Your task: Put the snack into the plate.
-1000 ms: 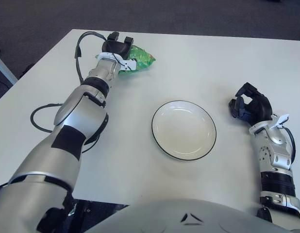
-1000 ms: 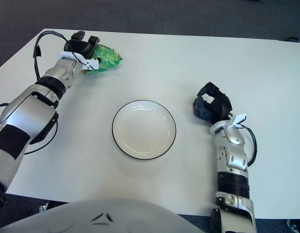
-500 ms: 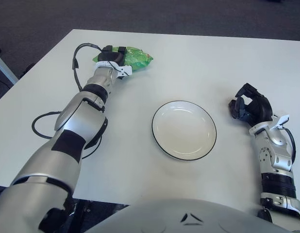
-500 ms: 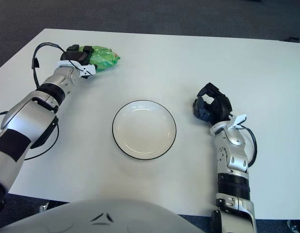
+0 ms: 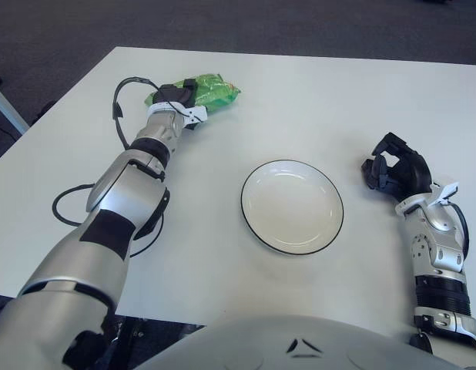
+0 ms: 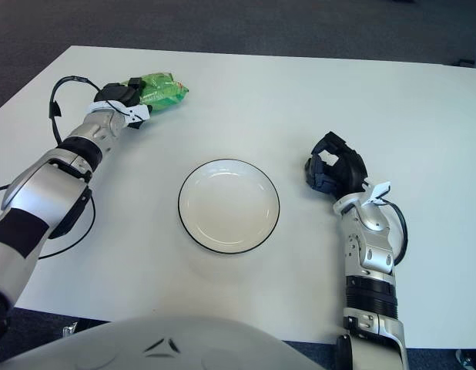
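The snack, a green crinkled bag, lies at the far left of the white table. My left hand covers the bag's left end, its black fingers curled over it, and a bit of green shows on the hand's far side. The white plate with a dark rim stands at the table's middle, well to the right of the bag and nearer to me, with nothing on it. Right of the plate shows my right hand, fingers curled and holding nothing.
Black cables loop around my left forearm and beside my upper arm. The table's left edge runs close to the left arm, with dark floor beyond it.
My left hand has turned and moved down at the bag's left end. The bag has shifted slightly left with it. The right hand has not moved.
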Tool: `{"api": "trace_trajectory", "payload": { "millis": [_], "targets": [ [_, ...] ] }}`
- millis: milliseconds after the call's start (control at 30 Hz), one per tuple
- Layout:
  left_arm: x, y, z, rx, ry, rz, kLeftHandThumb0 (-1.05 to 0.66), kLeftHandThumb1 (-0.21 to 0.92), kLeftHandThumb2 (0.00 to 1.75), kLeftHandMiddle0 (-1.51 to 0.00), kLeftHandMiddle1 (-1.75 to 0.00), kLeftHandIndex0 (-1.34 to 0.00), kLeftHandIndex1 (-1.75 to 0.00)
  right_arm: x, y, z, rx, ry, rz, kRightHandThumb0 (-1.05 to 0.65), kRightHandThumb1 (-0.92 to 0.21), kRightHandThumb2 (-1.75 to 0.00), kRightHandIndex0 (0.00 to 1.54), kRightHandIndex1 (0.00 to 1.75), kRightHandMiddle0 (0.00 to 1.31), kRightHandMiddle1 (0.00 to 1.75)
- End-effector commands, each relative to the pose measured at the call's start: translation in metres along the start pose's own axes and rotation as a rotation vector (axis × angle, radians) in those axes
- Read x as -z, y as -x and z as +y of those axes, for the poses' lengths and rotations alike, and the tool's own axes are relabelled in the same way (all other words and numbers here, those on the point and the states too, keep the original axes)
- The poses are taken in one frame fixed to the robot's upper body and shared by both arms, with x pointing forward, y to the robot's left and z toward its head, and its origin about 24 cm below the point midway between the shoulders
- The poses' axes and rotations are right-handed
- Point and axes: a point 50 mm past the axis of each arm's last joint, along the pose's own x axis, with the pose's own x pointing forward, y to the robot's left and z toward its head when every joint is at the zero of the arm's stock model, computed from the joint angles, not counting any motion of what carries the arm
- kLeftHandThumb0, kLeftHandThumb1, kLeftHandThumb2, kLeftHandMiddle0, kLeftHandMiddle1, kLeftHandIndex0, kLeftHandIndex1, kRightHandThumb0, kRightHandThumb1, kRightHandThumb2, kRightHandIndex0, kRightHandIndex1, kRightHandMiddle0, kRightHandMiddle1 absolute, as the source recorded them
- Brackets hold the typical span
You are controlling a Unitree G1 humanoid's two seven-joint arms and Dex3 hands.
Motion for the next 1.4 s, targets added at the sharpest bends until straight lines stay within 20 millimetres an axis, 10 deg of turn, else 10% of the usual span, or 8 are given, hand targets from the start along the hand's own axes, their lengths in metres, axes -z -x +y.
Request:
{"api": "trace_trajectory", "payload": {
  "millis": [0,633,967,1367],
  "targets": [
    [0.006,0.006,-0.019,0.046,-0.011,-0.011,-1.04,0.92,1.30,-0.30,-0.85,0.00,-0.85,0.037,0.016,0.001,0.014,-0.047,0.178,-0.47,-0.35,-1.27,1.26,1.75,0.59,1.75],
    [0.010,0.027,-0.005,-0.179,0.032,-0.415,-0.93,0.92,1.23,-0.34,-1.41,-0.02,-1.16,0.035,0.014,0.003,0.019,-0.051,0.176,-0.47,-0.36,-1.27,1.26,1.75,0.58,1.75],
    [0.027,0.053,0.002,-0.249,0.141,-0.604,-0.91,0.92,1.21,-0.41,-1.00,-0.09,-1.17,0.034,0.013,0.006,0.026,-0.060,0.176,-0.47,-0.36,-1.26,1.25,1.75,0.58,1.75],
    [0.044,0.084,0.018,-0.319,0.154,-0.738,-0.91,0.92,1.21,-0.48,-0.89,-0.18,-1.17,0.033,0.013,0.006,0.021,-0.052,0.181,-0.47,-0.35,-1.27,1.25,1.75,0.58,1.75]
  ]
}}
